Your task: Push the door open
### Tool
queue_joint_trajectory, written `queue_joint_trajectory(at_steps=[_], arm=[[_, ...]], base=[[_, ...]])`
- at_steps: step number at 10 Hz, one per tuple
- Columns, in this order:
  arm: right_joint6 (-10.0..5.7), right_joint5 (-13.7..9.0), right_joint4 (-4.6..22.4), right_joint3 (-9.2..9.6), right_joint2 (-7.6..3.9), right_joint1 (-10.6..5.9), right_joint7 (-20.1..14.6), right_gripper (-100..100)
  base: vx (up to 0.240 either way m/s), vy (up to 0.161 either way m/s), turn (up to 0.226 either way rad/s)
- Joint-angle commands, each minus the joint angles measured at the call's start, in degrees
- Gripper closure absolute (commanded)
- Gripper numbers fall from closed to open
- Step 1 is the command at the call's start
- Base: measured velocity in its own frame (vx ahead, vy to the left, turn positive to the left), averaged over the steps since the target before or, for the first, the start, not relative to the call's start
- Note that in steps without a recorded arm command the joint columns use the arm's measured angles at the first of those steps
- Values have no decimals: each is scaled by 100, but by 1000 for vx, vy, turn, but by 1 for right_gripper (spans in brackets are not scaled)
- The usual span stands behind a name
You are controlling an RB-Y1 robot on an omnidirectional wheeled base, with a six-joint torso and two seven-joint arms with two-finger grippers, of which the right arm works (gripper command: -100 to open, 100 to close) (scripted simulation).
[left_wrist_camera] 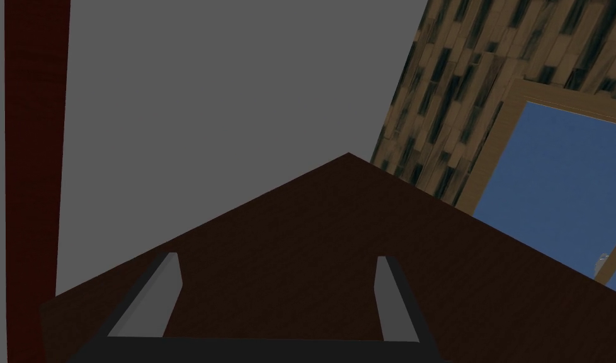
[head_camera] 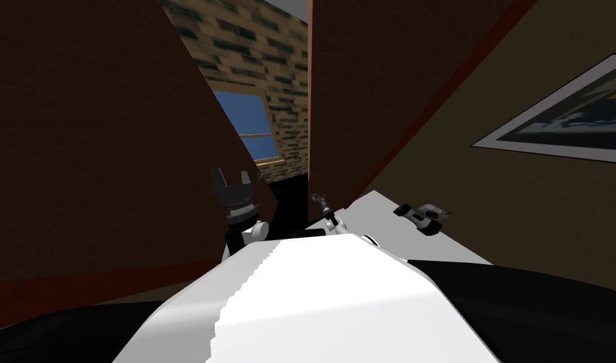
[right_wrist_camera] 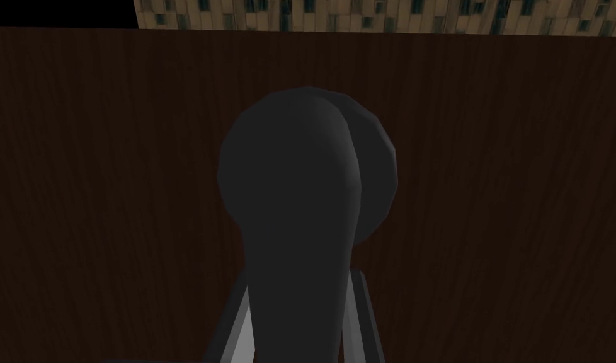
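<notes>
The door (head_camera: 363, 94) is a dark brown panel whose free edge stands beside a narrow gap. Its dark lever handle (right_wrist_camera: 300, 189) sits on a round plate against the door face (right_wrist_camera: 111, 189). My right gripper (right_wrist_camera: 300, 302) is shut on the lever, one finger pressing each side. In the head view it shows small at the door's edge (head_camera: 318, 200). My left gripper (head_camera: 230, 176) is raised at the near edge of another dark brown panel (head_camera: 80, 126). Its fingers are open with nothing between them (left_wrist_camera: 278, 258), held close to a brown surface (left_wrist_camera: 300, 208).
Through the gap I see a brick wall (head_camera: 288, 94) and a blue window (head_camera: 253, 129). A red strip (head_camera: 464, 69) borders the door on the right. An olive wall with a framed picture (head_camera: 571, 120) follows. A small dark and grey object (head_camera: 420, 217) lies right of my arm.
</notes>
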Motion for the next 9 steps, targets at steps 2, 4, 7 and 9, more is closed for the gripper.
queue_joint_trajectory(at_steps=[2, 4, 7, 9], arm=[[-93, -146, 149, -232, -95, -127, 114, 100], [-85, -191, -3, -298, -107, -107, 155, 100], [-66, -310, 157, -476, -126, -116, 264, 100], [-66, -310, 157, -476, -126, -116, 264, 100]], base=[[183, 120, -50], [172, 110, -35], [122, 75, -38], [76, 70, -29]])
